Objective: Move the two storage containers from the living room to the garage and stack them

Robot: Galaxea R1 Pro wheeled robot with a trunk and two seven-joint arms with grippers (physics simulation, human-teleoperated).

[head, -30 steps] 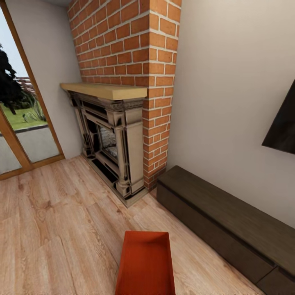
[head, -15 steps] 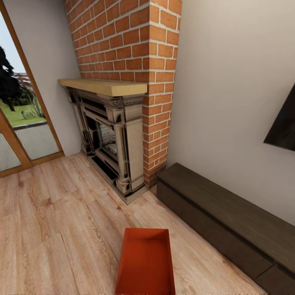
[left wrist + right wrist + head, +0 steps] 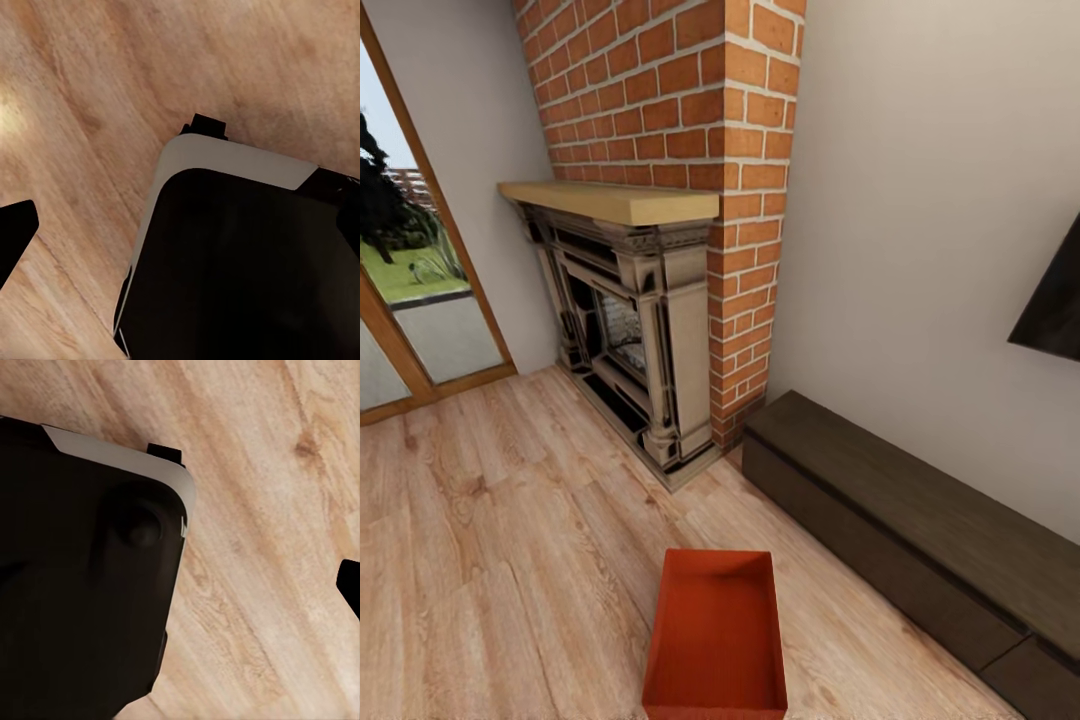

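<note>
Bin (image 3: 715, 635) sits lidless on the wood floor (image 3: 490, 560) at the bottom edge of the head view, orange-red, upright, its long axis running away from the robot toward the fireplace (image 3: 625, 330). Inside it looks bare. It lies apart from the low dark bench (image 3: 920, 540) that runs along the pale wall (image 3: 920, 200) to its right, with a strip of planks between them.

The fireplace stands under a wooden mantel (image 3: 610, 200) against a red-brick chimney (image 3: 680, 120), its base touching the floor just beside the far end of the bench. To the left a wood-framed glass door (image 3: 410, 290) shows grass and a tree outside. A dark screen (image 3: 1055, 305) hangs at the right edge of the wall.

The left wrist view looks down on planks and on a dark, white-edged part of the robot's base (image 3: 240, 255); a dark tip at the edge may be a finger. The right wrist view shows the same kind of body (image 3: 82, 577) over the planks. Whether either gripper is open or closed I cannot tell; nothing is seen held.
</note>
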